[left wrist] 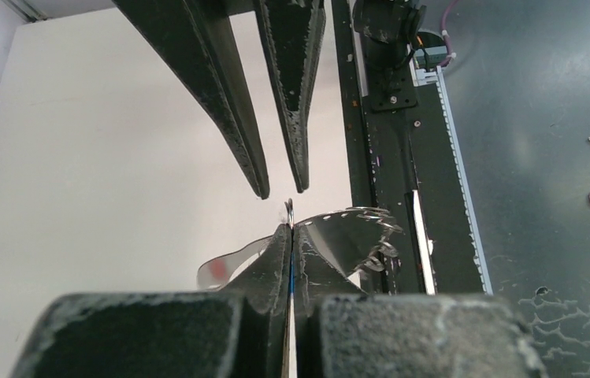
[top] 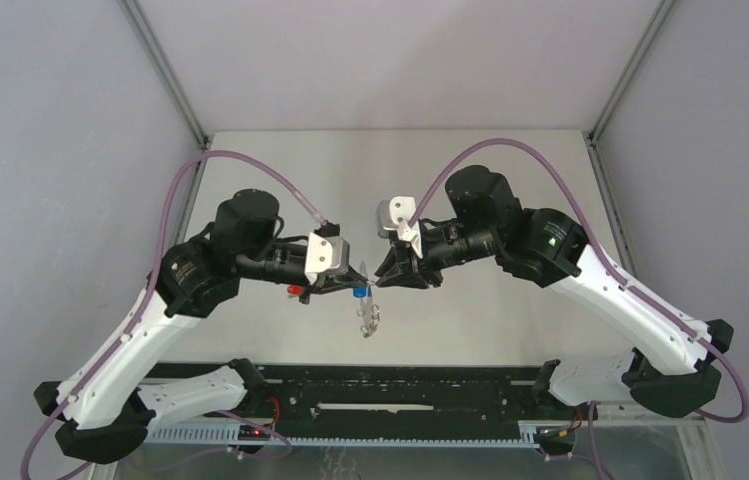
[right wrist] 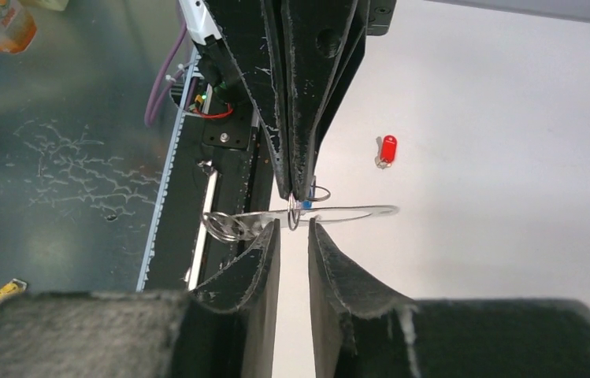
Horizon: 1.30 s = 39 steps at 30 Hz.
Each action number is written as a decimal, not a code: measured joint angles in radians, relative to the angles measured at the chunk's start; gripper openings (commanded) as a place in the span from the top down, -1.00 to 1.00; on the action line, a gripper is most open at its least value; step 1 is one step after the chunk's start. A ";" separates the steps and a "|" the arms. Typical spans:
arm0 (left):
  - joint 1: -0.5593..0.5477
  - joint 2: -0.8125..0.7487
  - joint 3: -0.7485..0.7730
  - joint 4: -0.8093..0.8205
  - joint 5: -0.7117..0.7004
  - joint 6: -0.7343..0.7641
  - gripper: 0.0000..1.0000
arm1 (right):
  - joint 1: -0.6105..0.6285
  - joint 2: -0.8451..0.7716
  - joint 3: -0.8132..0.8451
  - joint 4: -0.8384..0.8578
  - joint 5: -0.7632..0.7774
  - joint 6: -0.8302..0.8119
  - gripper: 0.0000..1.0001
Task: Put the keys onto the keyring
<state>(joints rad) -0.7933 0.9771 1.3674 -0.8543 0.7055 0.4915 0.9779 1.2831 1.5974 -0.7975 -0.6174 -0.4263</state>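
The left gripper (left wrist: 291,234) had its jaws closed on the blue key (top: 359,293), in the middle of the top view, and the keyring (right wrist: 354,211) hung at their tips; whether the ring was pinched too we could not tell. The right gripper (right wrist: 293,225) had its jaws apart, one on each side of the ring wire. The red key (right wrist: 387,149) lay on the desk (right wrist: 512,157), upper right in the right wrist view. We judged the ring light, thin and slippery, best taken on plain wire near the key; the keys, by their plastic heads.
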 measured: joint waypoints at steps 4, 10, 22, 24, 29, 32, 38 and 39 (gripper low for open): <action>0.000 0.002 0.000 -0.014 0.005 0.009 1.00 | 0.004 0.004 0.007 0.000 0.011 -0.006 0.47; 0.000 0.014 0.004 -0.025 0.005 0.014 0.99 | 0.022 0.042 0.036 -0.003 0.015 -0.014 0.47; 0.000 0.016 0.006 -0.032 0.002 0.025 0.99 | 0.033 0.081 0.080 -0.057 0.040 -0.019 0.83; 0.001 0.016 0.006 -0.033 -0.002 0.026 0.99 | 0.039 0.089 0.091 -0.067 0.053 -0.019 0.79; 0.002 0.016 0.006 -0.049 -0.016 0.034 0.99 | 0.051 0.106 0.108 -0.085 0.086 -0.019 1.00; 0.002 0.016 0.006 -0.054 -0.023 0.040 0.99 | 0.052 0.107 0.108 -0.089 0.097 -0.021 1.00; 0.002 0.016 0.006 -0.051 -0.036 0.059 0.99 | 0.052 0.104 0.107 -0.083 0.111 -0.005 1.00; 0.002 0.015 0.006 -0.049 -0.041 0.060 0.99 | 0.051 0.098 0.096 -0.070 0.115 0.008 1.00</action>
<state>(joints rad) -0.7914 0.9924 1.3731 -0.9031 0.6643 0.5510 1.0286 1.3811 1.6932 -0.8673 -0.5022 -0.4183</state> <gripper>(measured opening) 0.007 0.007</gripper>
